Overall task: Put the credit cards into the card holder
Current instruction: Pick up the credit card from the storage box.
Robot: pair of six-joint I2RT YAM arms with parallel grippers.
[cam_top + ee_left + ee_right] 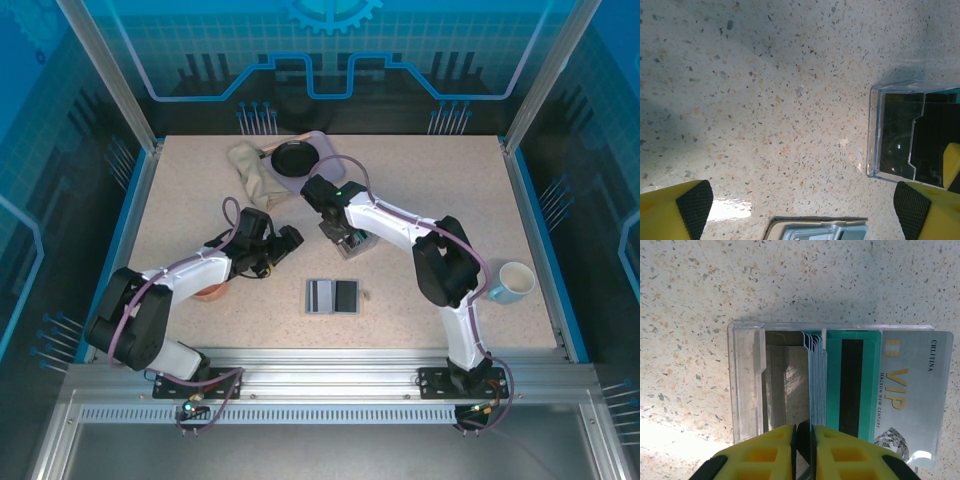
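The credit cards stand on edge in a clear plastic tray, white and teal with a dark stripe; a silver VIP card lies at their right end. My right gripper hangs over the tray. Its jaws stand a narrow slit apart, with the frontmost card's edge running into the slit. The card holder lies unfolded nearer the front, its grey panels up. My left gripper is wide open and holds nothing, low over the bare table between the card holder and the tray.
A white mug stands at the right of the table. A black dish and a beige cloth sit at the back. Something orange shows under my left arm.
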